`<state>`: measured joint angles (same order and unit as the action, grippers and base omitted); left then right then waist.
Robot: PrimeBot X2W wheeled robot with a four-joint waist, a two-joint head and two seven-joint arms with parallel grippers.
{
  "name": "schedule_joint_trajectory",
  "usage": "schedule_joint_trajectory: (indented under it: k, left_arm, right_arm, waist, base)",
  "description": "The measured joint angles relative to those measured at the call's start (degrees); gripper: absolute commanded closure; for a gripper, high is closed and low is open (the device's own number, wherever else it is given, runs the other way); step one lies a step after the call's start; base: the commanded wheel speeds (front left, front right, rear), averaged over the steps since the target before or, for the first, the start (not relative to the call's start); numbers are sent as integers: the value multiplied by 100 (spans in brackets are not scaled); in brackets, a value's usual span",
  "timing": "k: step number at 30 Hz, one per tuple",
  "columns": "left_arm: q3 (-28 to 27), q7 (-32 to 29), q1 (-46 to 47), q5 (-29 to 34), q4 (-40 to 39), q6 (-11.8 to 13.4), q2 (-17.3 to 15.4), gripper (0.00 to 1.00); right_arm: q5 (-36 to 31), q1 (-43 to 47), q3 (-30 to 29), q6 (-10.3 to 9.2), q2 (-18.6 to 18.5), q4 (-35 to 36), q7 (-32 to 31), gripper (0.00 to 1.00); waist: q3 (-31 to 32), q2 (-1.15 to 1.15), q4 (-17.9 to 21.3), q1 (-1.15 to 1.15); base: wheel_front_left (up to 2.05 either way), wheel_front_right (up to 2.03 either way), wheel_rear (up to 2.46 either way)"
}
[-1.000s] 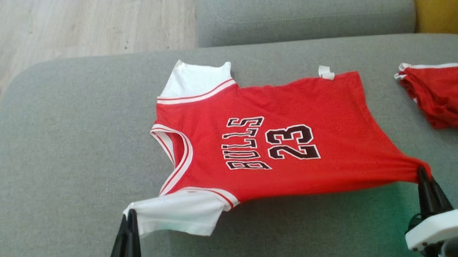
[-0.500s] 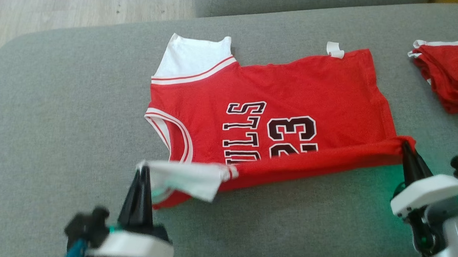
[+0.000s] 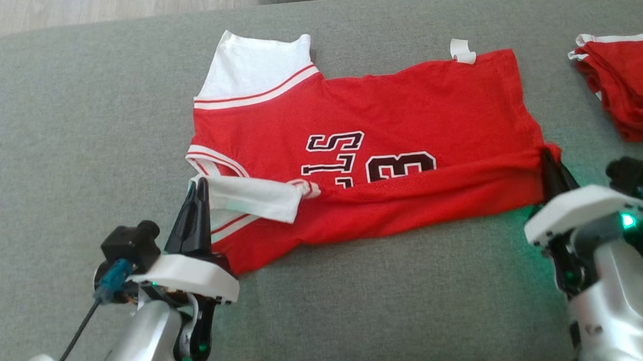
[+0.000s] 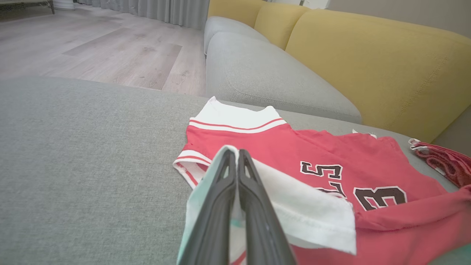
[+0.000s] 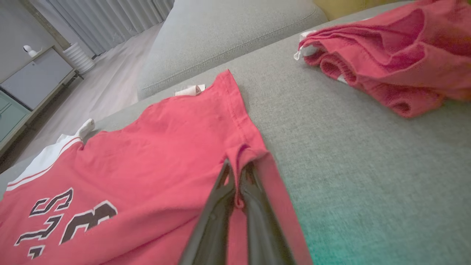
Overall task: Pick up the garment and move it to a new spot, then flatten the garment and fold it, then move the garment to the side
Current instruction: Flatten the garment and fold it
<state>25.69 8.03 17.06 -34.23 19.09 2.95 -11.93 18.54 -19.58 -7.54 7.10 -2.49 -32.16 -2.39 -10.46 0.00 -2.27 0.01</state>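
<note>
The jersey lies in the middle of the grey cushion, with its near long edge raised and turned over the print so that part of the lettering is covered. The left gripper is clamped on the near white sleeve, and the right gripper is clamped on the near hem corner. A second red garment sits bunched at the cushion's right, apart from the jersey.

We reach both arms forward, left gripper and right gripper each pinched tight, the garment caught at their fingertips.
</note>
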Motion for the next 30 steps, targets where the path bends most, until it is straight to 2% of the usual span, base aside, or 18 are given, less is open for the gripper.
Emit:
schedule_joint_trajectory:
  k: [1, 3, 11, 14, 18, 24, 30]
  left_arm:
    - [-1, 34, 41, -1, 88, 0, 26, 53]
    - [-16, 125, 116, -15, 261, -1, 71, 2]
    - [-60, 407, 264, -27, 641, -102, 209, 0]
    - [-130, 475, 185, -49, 489, -146, 189, 0]
    - [-157, 509, -285, -126, 89, -137, 116, 0]
    - [-153, -21, -1300, -453, -370, 9, -85, 0]
    - [-101, -480, -1506, -632, -504, 109, -125, 0]
  right_arm:
    - [-9, -99, 32, 0, -3, -103, 46, 0]
    - [5, -304, 122, 0, -5, -328, 158, 0]
    - [22, -717, 196, 0, -10, -836, 719, 0]
    - [-255, -654, 33, 0, -11, -795, 989, 0]
    - [-573, -309, -113, 1, -12, -422, 1089, 0]
    - [-780, 697, -194, 0, -9, 196, 921, 0]
    - [-686, 988, -183, 1, -5, 734, 614, 0]
  waist:
    - [-7, 0, 4, 0]
    - [-4, 0, 7, 0]
    - [107, 0, -25, -1]
    - [225, 0, -32, -1]
    - [356, 0, -32, -1]
    - [488, 0, -36, -2]
    - [406, 0, 35, -2]
  base:
    - [0, 0, 0]
    - [0, 0, 0]
    - [0, 0, 0]
    - [0, 0, 0]
    - [0, 0, 0]
    - [0, 0, 0]
    - [0, 0, 0]
